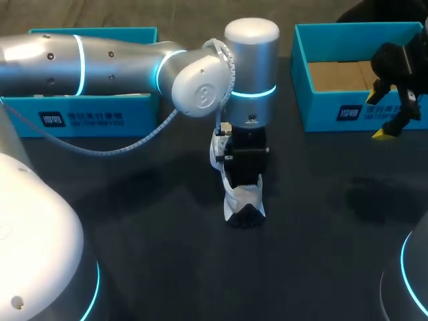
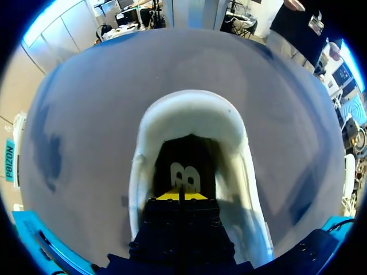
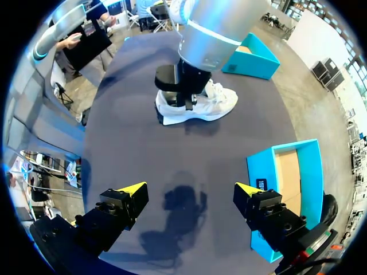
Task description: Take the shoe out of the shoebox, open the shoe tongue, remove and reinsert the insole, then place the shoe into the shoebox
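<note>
The white shoe stands on the bench, outside the shoebox. The left hand reaches into its opening, tips pressed together at the insole; whether they pinch it I cannot tell. The insole is best peeled slowly, heel first. The right hand, spread wide, could steady the shoe.

Dark matte table with faint shadows across it
</note>
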Controlling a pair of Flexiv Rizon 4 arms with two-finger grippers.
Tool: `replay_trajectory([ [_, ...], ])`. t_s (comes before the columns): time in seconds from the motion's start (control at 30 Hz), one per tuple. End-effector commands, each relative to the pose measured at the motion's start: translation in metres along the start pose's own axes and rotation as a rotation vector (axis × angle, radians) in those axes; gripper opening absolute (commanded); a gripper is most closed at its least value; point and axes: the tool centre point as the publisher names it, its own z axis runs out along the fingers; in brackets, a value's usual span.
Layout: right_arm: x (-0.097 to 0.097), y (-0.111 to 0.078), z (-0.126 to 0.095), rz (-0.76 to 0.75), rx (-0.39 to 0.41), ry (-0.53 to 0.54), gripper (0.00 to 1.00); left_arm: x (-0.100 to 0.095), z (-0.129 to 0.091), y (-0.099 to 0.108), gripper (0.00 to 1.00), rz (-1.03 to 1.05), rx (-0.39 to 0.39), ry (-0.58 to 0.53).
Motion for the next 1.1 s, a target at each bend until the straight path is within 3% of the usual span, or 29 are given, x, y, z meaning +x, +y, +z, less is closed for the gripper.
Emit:
replay_trajectory([
  [0.03, 0.0, 0.0, 0.001, 0.001, 0.003, 0.0, 1.0, 0.015, -0.018, -0.007, 0.0, -0.016, -0.051, -0.067],
  [0.2, 0.0, 0.0, 0.001, 0.001, 0.003, 0.0, 1.0, 0.002, -0.024, 0.0, 0.0, -0.025, -0.123, -0.125],
  [0.53, 0.0, 0.0, 0.001, 0.001, 0.003, 0.0, 1.0, -0.019, -0.003, 0.004, 0.0, -0.012, -0.116, -0.138],
  [0.87, 0.0, 0.0, 0.001, 0.001, 0.003, 0.0, 1.0, -0.008, 0.019, 0.003, 0.0, -0.033, -0.081, -0.076],
  [1.1, 0.0, 0.0, 0.001, 0.001, 0.003, 0.0, 1.0, 0.008, 0.016, -0.001, 0.0, -0.044, -0.079, -0.057],
])
